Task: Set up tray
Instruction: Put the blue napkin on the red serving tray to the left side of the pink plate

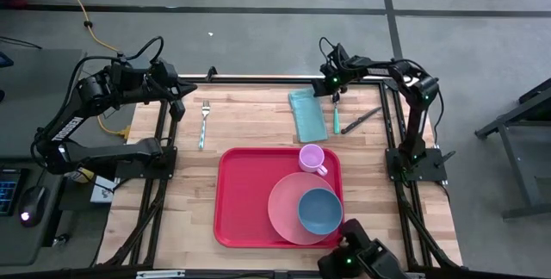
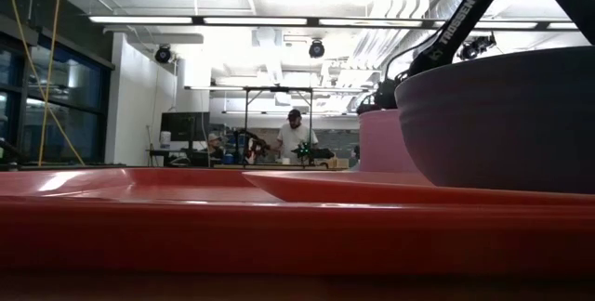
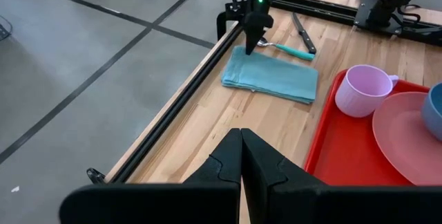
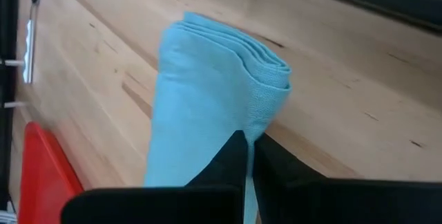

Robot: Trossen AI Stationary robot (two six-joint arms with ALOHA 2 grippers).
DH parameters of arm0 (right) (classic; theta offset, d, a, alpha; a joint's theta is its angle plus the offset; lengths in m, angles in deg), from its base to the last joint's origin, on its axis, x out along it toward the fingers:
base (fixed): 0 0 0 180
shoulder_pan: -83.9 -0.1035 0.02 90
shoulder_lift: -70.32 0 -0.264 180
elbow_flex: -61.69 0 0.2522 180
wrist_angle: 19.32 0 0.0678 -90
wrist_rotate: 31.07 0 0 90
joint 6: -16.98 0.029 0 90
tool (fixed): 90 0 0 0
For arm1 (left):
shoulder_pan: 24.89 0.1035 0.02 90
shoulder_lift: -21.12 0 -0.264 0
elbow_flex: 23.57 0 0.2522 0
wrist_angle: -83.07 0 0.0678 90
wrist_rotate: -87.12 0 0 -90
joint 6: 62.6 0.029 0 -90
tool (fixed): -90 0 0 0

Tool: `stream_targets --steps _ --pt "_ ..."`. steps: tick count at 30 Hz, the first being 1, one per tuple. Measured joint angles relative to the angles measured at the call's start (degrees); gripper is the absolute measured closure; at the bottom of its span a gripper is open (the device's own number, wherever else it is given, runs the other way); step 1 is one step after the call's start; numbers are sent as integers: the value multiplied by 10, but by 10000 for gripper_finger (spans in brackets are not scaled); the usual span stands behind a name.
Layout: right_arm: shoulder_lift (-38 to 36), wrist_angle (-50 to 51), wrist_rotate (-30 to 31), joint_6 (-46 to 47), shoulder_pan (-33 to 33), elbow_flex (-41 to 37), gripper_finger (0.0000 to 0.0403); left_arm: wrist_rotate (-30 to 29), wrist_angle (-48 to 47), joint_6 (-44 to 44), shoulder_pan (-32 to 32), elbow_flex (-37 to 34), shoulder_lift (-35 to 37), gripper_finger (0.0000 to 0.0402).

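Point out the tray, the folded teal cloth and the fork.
tray point(image 1: 241, 197): high view, bare red floor left of the plate.
folded teal cloth point(image 1: 306, 115): high view, middle of the cloth.
fork point(image 1: 204, 124): high view, mid-handle.

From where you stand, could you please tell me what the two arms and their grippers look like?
Both arms are dark, jointed and black-cabled. The right arm carries small green lights and white lettering along one link. The left gripper and right gripper each have two flat, angular black fingers.
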Motion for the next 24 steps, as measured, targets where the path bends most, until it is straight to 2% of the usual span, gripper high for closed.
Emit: stream_targets --steps 14,24 --pt "-113 4 39 -27 -3 1 403 0 0 2 0 0 0 366" --pt "-211 4 66 -47 -29 1 402 0 0 11 0 0 0 366"
